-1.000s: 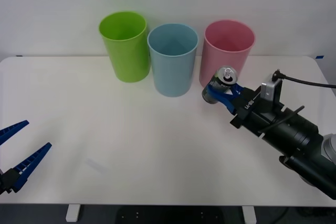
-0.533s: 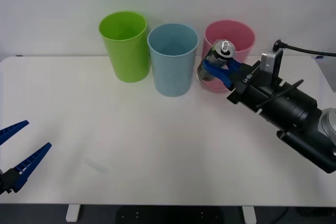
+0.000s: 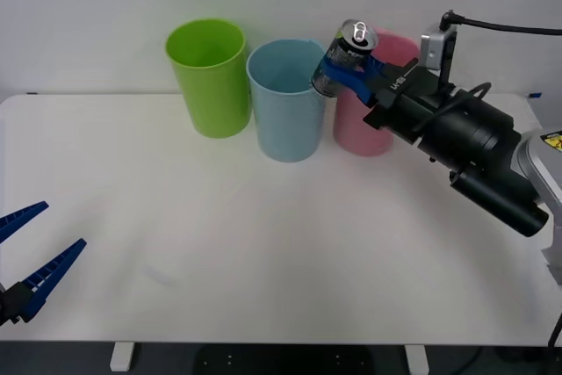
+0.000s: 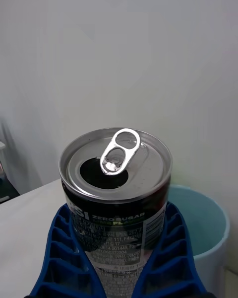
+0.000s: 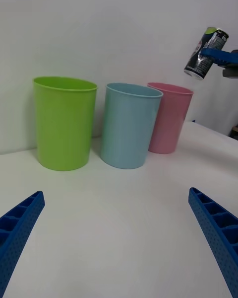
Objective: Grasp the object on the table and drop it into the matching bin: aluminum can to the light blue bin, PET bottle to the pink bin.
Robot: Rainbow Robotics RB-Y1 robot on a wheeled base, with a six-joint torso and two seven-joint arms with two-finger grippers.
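My right gripper (image 3: pixel 344 66) is shut on the aluminum can (image 3: pixel 346 54), a small black can with a pull-tab top (image 4: pixel 119 151). It holds the can tilted in the air, above the gap between the light blue bin (image 3: pixel 288 99) and the pink bin (image 3: pixel 386 133). In the right wrist view the blue fingers (image 4: pixel 64 251) clamp both sides of the can (image 4: pixel 116 213), with the light blue bin (image 4: pixel 206 228) below and behind. The left wrist view shows the can (image 5: pixel 206 53) high above the pink bin (image 5: pixel 169 116). My left gripper (image 3: pixel 31 261) rests open at the table's near left.
A lime green bin (image 3: pixel 211 76) stands left of the light blue one, all three in a row at the back of the white table (image 3: pixel 219 243). A white wall rises behind them. Wide bare tabletop lies in front of the bins.
My right gripper has lifted the can up and to the left, from in front of the pink bin to above the bins' rims. The left arm has stayed still.
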